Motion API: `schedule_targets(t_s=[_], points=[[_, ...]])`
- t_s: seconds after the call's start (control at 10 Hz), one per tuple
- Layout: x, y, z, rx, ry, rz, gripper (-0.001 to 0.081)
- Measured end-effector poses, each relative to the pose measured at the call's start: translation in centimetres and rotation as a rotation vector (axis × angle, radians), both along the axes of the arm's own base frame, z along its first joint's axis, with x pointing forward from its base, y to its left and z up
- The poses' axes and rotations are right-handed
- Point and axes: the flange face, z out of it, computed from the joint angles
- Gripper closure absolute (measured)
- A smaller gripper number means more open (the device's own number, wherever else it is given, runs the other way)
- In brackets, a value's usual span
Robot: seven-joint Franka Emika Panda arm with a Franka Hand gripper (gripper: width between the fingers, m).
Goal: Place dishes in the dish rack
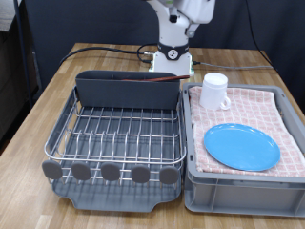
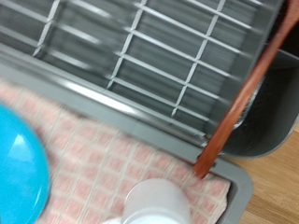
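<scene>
The dish rack (image 1: 119,134) stands at the exterior view's left, its wire grid bare; it also shows in the wrist view (image 2: 140,47). The reddish-brown wooden spoon (image 1: 157,81) lies slanted in the tall grey compartment (image 1: 129,91); in the wrist view the spoon (image 2: 248,93) reaches down to the bin's edge. The white mug (image 1: 215,91) and the light-blue plate (image 1: 242,147) rest on the checked cloth (image 1: 276,110) in the grey bin. The wrist view shows the mug (image 2: 154,203) and the plate (image 2: 19,168). The gripper shows only in the exterior view, with the arm (image 1: 181,19) at the top.
The grey plastic bin (image 1: 243,191) sits against the rack's right side in the exterior view. The robot base (image 1: 172,59) stands behind the rack. A dark cable (image 1: 105,50) runs over the wooden table (image 1: 57,86). The table's edges are close on both sides.
</scene>
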Motion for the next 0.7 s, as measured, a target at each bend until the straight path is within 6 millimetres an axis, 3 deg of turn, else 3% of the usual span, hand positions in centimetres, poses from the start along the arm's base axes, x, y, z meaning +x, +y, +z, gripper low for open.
schedule_targets(t_s=[0.1, 0.4, 0.7], points=[[0.5, 0.6, 0.1, -0.002, 0.006, 0.044, 0.0004], [1.1, -0.4, 0.0, 0.03, -0.015, 0.111, 0.0004], [3.6, -1.9, -1.8, 0.099, -0.076, 0.291, 0.0004]])
